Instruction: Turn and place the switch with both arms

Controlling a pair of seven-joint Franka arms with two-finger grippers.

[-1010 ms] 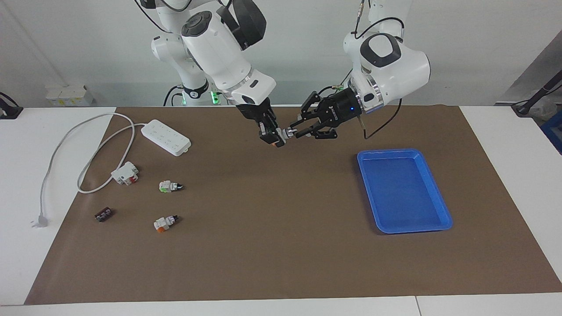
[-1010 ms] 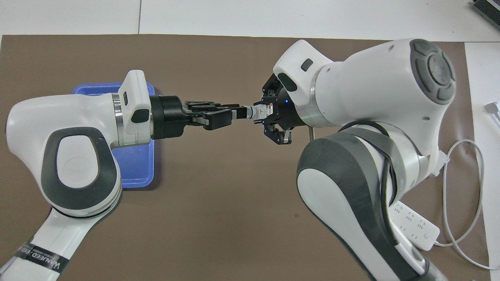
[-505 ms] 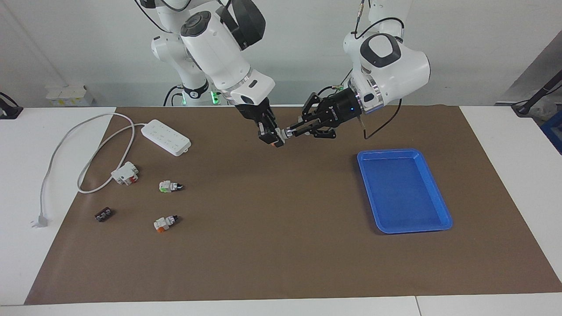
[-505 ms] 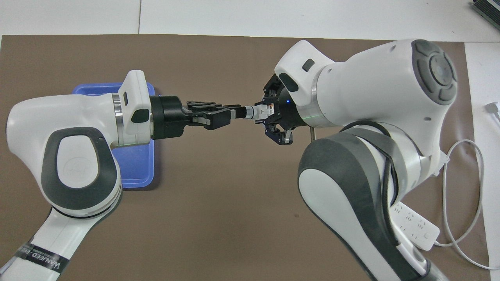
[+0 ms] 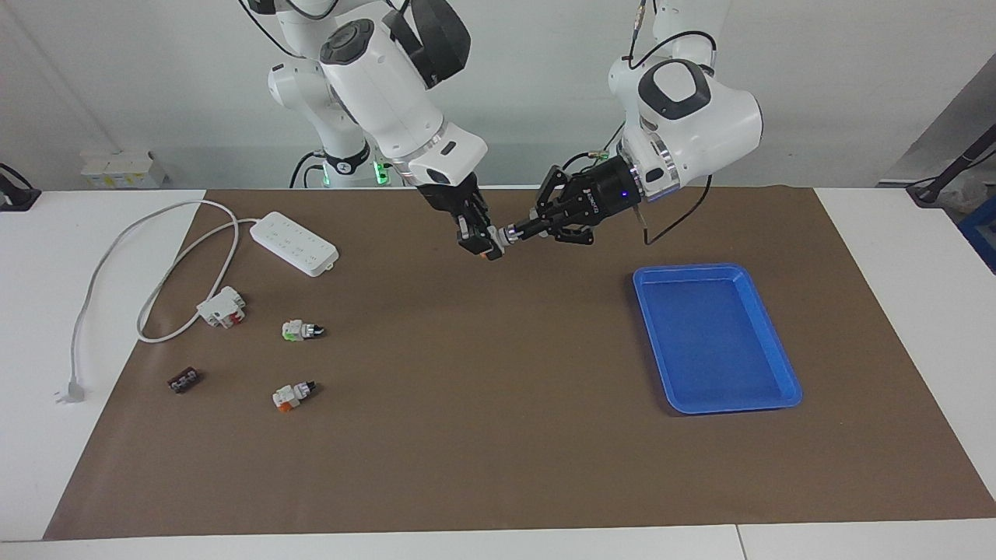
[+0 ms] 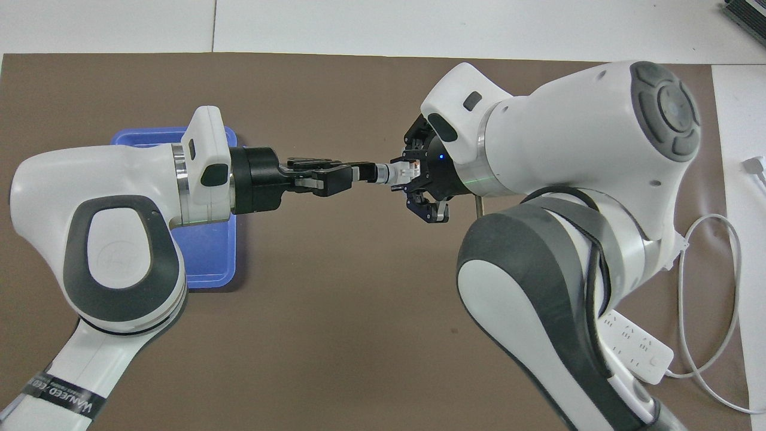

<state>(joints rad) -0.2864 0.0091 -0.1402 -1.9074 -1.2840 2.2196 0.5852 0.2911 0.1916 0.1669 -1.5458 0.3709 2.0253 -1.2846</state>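
Note:
The switch (image 5: 500, 236) hangs in the air between both grippers over the middle of the brown mat. It lies level in the overhead view, where the switch (image 6: 392, 173) shows its white body and silver collar. My right gripper (image 5: 484, 239) is shut on its orange-based end. My left gripper (image 5: 520, 229) is shut on its black knob end. In the overhead view the left gripper (image 6: 361, 173) reaches in from the tray's end and the right gripper (image 6: 414, 172) meets it from the power strip's end.
A blue tray (image 5: 712, 334) lies on the mat toward the left arm's end. Toward the right arm's end lie a power strip (image 5: 294, 243) with its cable, a white block with red parts (image 5: 222, 306), a green-based switch (image 5: 300, 330), another orange-based switch (image 5: 292, 396) and a small dark part (image 5: 184, 380).
The left gripper's fingers have closed onto the switch's knob end. The right gripper keeps its hold, and both arms have barely shifted.

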